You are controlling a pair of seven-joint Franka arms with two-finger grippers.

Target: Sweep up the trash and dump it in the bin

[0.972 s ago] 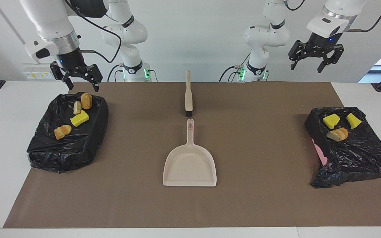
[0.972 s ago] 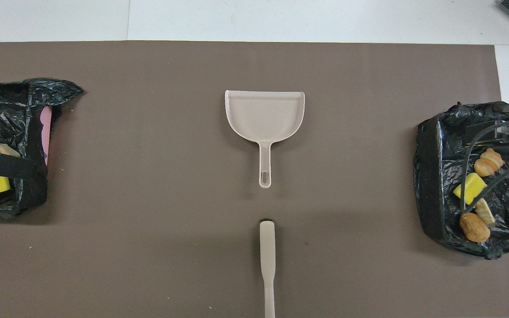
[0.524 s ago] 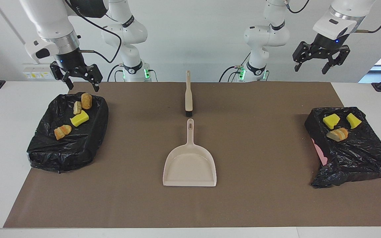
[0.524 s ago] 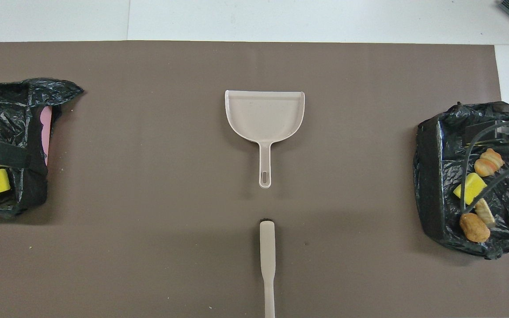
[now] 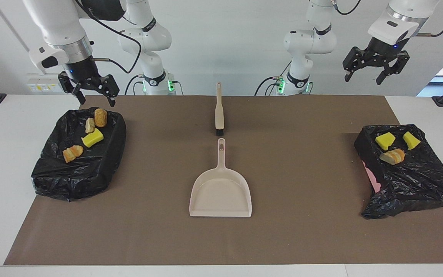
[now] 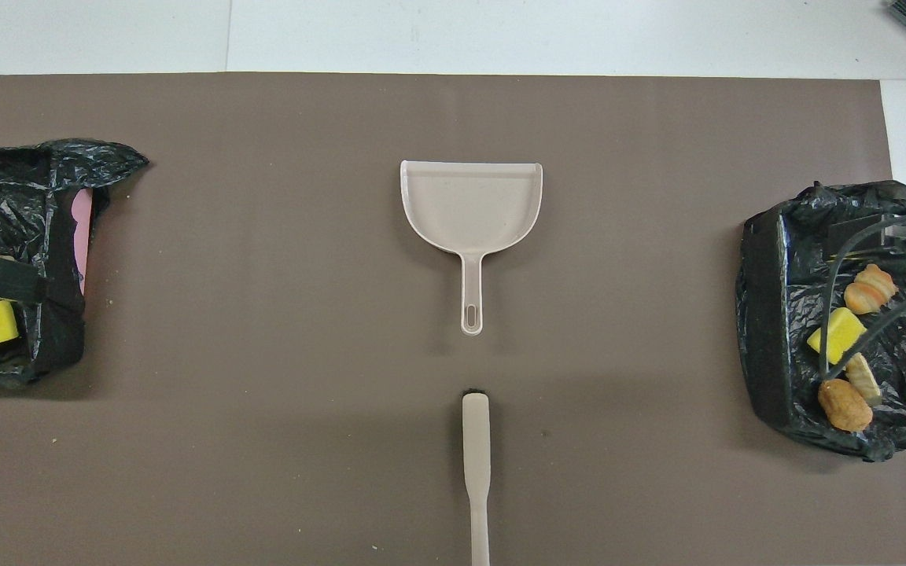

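Brown mat (image 5: 302, 161) laid over white table (image 5: 6, 127), beige dustpan (image 5: 220, 194) and brush (image 5: 219, 109) — black bristles, glossy black bin bags (image 5: 79, 169), bright yellow sponge chunks (image 5: 92, 138), tan scraps (image 5: 392, 156) — pink bin wall (image 5: 371, 177) glimpsed.

This looks like a robotics lab: two white robot arms (image 5: 148, 50) bolted at the edge of a white table (image 5: 10, 161) against a bare white wall, cables trailing, a brown mat (image 5: 302, 173) laid as a work surface, and probably a power strip (image 5: 42, 87) on the wall.
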